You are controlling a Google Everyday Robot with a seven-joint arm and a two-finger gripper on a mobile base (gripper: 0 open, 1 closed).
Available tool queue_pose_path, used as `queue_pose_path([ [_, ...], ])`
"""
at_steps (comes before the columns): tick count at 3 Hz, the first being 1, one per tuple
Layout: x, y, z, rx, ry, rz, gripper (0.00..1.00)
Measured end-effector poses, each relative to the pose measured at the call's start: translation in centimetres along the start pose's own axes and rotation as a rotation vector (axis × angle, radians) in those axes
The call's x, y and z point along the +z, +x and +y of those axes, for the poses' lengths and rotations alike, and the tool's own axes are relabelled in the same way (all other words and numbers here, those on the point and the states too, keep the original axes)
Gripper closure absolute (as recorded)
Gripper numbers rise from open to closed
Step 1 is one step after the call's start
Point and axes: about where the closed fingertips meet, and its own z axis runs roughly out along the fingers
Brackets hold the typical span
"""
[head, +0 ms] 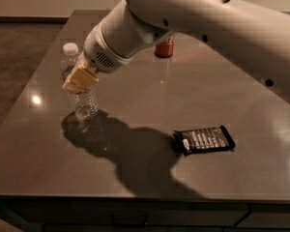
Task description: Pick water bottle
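The water bottle [86, 105] stands upright on the left part of the grey table [135, 95]. It is clear ribbed plastic with a white cap [70, 48]. My gripper [80, 79], beige at its tip, sits right at the bottle's middle and covers its label band. The white arm reaches in from the upper right and hides part of the bottle's upper body.
A red can [164, 48] stands at the back of the table, partly hidden by my arm. A black snack packet [204, 140] lies flat at the right front. The table's left edge is close to the bottle, with floor beyond.
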Motion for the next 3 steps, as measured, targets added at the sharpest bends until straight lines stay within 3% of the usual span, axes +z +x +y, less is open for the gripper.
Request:
queue_pose_path([
  [1, -0.7, -0.4, -0.6, 0.010, -0.010, -0.007, 0.70],
  [2, -3.8, -1.4, -1.6, 0.007, -0.016, -0.034, 0.95],
  [3, -8.4, -3.2, -2.0, -0.025, -0.034, -0.076, 1.00],
])
